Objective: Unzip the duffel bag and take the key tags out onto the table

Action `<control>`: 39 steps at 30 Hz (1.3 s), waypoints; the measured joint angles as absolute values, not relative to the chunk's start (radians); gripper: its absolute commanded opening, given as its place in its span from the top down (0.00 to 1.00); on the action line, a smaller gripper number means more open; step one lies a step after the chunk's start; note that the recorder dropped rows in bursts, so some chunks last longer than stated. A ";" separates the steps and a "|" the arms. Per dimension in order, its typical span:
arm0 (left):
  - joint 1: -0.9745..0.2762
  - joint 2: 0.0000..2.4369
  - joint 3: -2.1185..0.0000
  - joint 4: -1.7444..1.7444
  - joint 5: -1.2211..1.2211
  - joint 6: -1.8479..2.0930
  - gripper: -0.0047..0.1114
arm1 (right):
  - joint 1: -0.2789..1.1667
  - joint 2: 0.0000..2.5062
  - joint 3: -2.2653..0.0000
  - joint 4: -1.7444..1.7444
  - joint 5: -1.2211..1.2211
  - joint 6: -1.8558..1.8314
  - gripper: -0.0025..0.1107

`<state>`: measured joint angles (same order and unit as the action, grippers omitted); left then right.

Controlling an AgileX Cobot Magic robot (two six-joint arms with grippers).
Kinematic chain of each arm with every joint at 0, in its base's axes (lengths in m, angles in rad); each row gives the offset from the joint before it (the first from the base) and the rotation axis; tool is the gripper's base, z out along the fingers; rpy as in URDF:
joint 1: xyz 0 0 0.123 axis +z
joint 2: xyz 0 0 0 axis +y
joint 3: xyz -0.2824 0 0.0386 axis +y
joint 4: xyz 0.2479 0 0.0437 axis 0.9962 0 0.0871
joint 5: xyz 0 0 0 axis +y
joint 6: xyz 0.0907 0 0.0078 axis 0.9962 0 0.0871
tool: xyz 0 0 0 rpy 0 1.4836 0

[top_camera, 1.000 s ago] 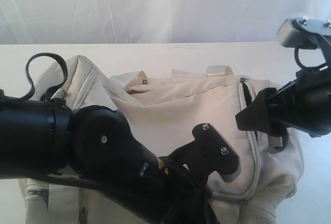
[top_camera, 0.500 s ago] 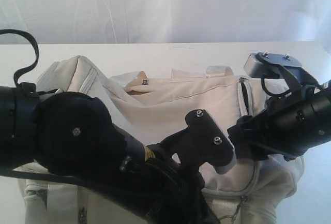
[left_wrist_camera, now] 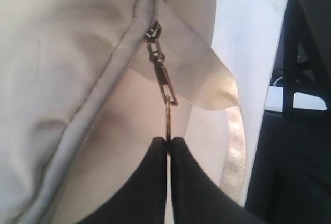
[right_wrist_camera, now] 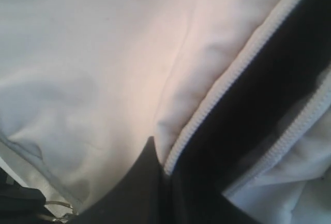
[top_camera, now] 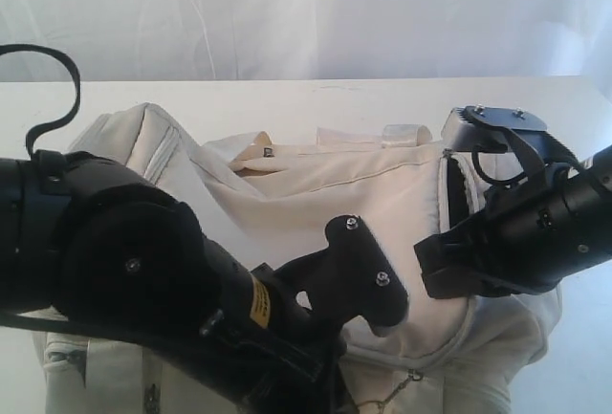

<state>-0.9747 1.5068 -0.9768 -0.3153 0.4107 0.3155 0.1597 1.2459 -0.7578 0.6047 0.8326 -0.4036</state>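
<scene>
The beige duffel bag point(top_camera: 316, 194) lies on the white table point(top_camera: 287, 98), mostly hidden by both black arms. In the left wrist view my left gripper point(left_wrist_camera: 168, 140) is shut on the metal ring of the zipper pull point(left_wrist_camera: 160, 74), which hangs taut from the grey zipper seam. In the right wrist view my right gripper point(right_wrist_camera: 166, 171) is shut on the bag's zipper edge point(right_wrist_camera: 217, 94), beside the dark open gap point(right_wrist_camera: 264, 89). That gap shows in the exterior view as a dark slit point(top_camera: 451, 189) at the bag's right end. The key tags are out of view.
A white draped backdrop point(top_camera: 306, 12) hangs behind the table. A webbing strap point(left_wrist_camera: 234, 149) trails off the bag near the table's edge, with dark equipment point(left_wrist_camera: 305, 105) beyond it. A black cable loop point(top_camera: 48, 89) rises from the left arm. A webbing handle point(top_camera: 406, 133) lies along the bag's far side.
My right arm has come down onto the bag's right end and its jaws have closed on the zipper edge. My left arm has shifted slightly, still holding the pull.
</scene>
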 measured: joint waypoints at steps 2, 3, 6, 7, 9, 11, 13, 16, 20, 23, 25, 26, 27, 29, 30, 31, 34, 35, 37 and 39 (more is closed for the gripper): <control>-0.975 1.497 -0.977 -0.289 0.420 0.295 0.96 | 0.160 1.246 -0.758 0.603 0.830 -0.404 0.98; -0.975 1.488 -0.977 -0.276 0.424 0.283 0.96 | 0.160 1.246 -0.758 0.603 0.830 -0.404 0.98; -0.975 1.459 -0.977 -0.211 0.451 0.229 0.96 | 0.160 1.246 -0.758 0.603 0.830 -0.404 0.98; -0.975 1.448 -0.977 -0.180 0.467 0.202 0.96 | 0.160 1.246 -0.758 0.603 0.830 -0.404 0.98; -0.975 1.420 -0.977 -0.095 0.514 0.131 0.96 | 0.160 1.246 -0.758 0.603 0.830 -0.404 0.98; -0.975 1.391 -0.977 -0.025 0.565 0.082 0.96 | 0.160 1.246 -0.758 0.601 0.829 -0.406 0.98; -0.975 1.374 -0.977 0.008 0.593 0.052 0.96 | 0.160 1.246 -0.758 0.599 0.829 -0.406 0.98; -0.975 1.336 -0.977 0.085 0.655 -0.010 0.96 | 0.160 1.246 -0.758 0.599 0.829 -0.406 0.98; -0.975 1.276 -0.977 0.198 0.770 -0.095 0.96 | 0.160 1.246 -0.758 0.599 0.829 -0.406 0.98; -0.975 1.222 -0.977 0.260 0.856 -0.146 0.96 | 0.160 1.246 -0.758 0.599 0.829 -0.406 0.98; -0.975 1.195 -0.977 0.285 0.896 -0.163 0.96 | 0.160 1.246 -0.758 0.599 0.829 -0.406 0.98; -0.975 1.182 -0.977 0.296 0.915 -0.170 0.96 | 0.160 1.246 -0.758 0.599 0.829 -0.406 0.98; -0.975 1.156 -0.977 0.320 0.949 -0.184 0.96 | 0.160 1.246 -0.758 0.599 0.829 -0.406 0.98; -0.975 1.116 -0.977 0.360 0.993 -0.208 0.96 | 0.160 1.246 -0.758 0.595 0.829 -0.406 0.98; -0.975 1.099 -0.977 0.373 1.009 -0.217 0.96 | 0.160 1.246 -0.758 0.595 0.829 -0.406 0.98; -0.975 1.074 -0.977 0.390 1.030 -0.227 0.96 | 0.160 1.246 -0.758 0.595 0.829 -0.406 0.98; -0.975 1.020 -0.968 0.422 1.056 -0.256 0.96 | 0.160 1.246 -0.758 0.595 0.829 -0.406 0.98; -0.975 1.004 -0.957 0.432 1.058 -0.264 0.96 | 0.160 1.246 -0.758 0.597 0.829 -0.406 0.98; -0.975 0.976 -0.933 0.443 1.060 -0.282 0.96 | 0.160 1.246 -0.758 0.597 0.829 -0.406 0.98; -0.975 0.944 -0.900 0.460 1.067 -0.303 0.96 | 0.160 1.246 -0.758 0.597 0.829 -0.406 0.98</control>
